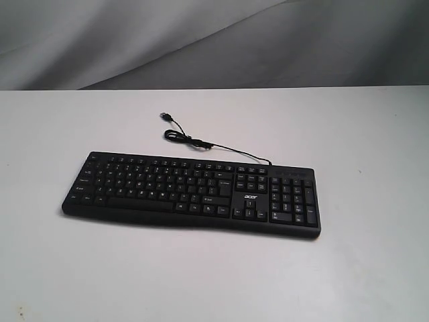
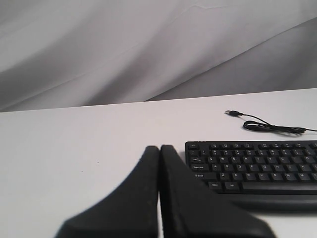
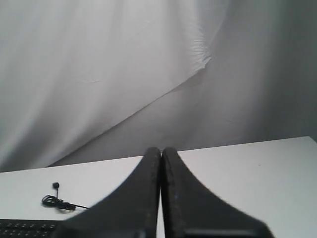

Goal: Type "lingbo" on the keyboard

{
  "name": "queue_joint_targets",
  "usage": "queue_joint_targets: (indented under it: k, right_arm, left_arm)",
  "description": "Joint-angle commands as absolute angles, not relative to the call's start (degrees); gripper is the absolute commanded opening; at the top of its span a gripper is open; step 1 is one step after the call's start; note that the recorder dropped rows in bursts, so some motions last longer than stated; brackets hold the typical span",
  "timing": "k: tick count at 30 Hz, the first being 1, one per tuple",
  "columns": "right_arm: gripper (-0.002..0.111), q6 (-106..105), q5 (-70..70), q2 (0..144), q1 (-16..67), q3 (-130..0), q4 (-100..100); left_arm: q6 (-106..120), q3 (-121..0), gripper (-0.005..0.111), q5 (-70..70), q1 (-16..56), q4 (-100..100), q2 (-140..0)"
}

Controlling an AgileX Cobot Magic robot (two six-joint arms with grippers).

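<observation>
The long black keyboard (image 1: 191, 194) lies across the middle of the white table, its numeric pad at the right end and a small white logo above the arrow keys. Its thin black cable (image 1: 201, 143) curls away behind it to a loose USB plug. Neither arm shows in the exterior view. In the left wrist view my left gripper (image 2: 160, 148) is shut and empty, apart from the keyboard (image 2: 252, 166), off the end with the Shift and Caps Lock keys. My right gripper (image 3: 161, 149) is shut and empty too, above bare table, with only a keyboard corner (image 3: 27, 228) showing.
The white table (image 1: 362, 121) stretches wide on all sides of the keyboard. A grey draped cloth (image 1: 214, 40) hangs behind its far edge. The coiled cable (image 2: 272, 128) and plug lie beyond the keyboard's back edge.
</observation>
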State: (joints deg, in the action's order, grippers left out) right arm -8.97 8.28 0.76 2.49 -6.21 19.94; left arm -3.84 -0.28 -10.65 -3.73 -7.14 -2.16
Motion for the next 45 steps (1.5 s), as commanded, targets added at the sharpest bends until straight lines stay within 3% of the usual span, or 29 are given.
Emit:
queue_joint_targets:
  k: [1,18,26,45]
  right_arm:
    - [0.000,-8.35,9.39,0.00,1.41,-5.05,14.22]
    - [0.000,0.40,23.97,0.00,-0.74,-5.05,0.95]
    - [0.000,0.54,16.25,0.00,-3.53,0.00,0.00]
    - [0.000,0.00,18.83,0.00,-3.43,0.00,-0.46]
  left_arm:
    - [-3.96,0.00,0.001,-10.51,-3.36,-7.16,-2.21]
    - [-3.96,0.00,0.001,-10.51,-3.36,-7.16,-2.21]
    - [-3.96,0.00,0.001,-10.51,-3.36,-7.16,-2.21]
    - [-3.96,0.00,0.001,-10.51,-3.36,-7.16,-2.21]
